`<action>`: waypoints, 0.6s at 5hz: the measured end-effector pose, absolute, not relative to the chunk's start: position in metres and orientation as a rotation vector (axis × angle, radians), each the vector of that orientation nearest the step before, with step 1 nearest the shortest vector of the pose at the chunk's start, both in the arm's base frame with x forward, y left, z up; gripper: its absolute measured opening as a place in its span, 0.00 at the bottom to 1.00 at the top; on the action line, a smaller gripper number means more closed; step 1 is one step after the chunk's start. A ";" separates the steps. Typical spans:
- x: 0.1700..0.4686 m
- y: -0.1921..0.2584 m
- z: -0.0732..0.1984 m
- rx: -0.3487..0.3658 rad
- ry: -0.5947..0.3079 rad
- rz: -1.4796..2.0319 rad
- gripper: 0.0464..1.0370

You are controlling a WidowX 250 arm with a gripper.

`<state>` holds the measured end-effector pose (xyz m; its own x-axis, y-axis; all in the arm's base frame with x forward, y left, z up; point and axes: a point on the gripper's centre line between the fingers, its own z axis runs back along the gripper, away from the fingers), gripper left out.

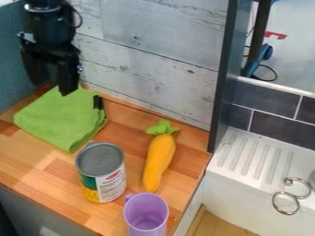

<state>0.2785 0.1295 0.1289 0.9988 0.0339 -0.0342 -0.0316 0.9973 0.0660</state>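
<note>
1. Wall: pale grey wood-look boards (154, 50) behind the work area, ending at a dark upright panel (223, 78).
2. Wooden counter (126, 113): below the boards, bearing cloth, can, carrot and cup.
3. White ridged sink unit (246, 184): right of the counter, dark tiles (271, 99) behind it.
4. Black gripper (56, 87): upper left, pointing down over the cloth's far edge, the nearest thing to it. Open or closed: open. Contact with cloth: cannot tell.
5. Green cloth (61, 117): folded, flat, left part of counter; black strip at its right edge.
6. Can (102, 175): upright, grey top, label in green, white and yellow; between cloth and cup.
7. Orange carrot (160, 154): lying right of the can, green leafy top toward the wall, tip near the cup.
8. Purple cup (146, 214): upright, open top, front edge of view.
9. Metal rings (285, 203): two, on the sink unit.
</note>
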 end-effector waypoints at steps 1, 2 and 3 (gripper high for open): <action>0.302 0.148 0.112 0.066 -0.039 0.010 0.96; 0.318 0.169 0.097 0.075 -0.066 0.039 0.96; 0.326 0.180 0.081 0.085 -0.066 0.047 0.96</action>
<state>0.3257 0.1804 0.0807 0.9967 0.0441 0.0681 -0.0497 0.9953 0.0830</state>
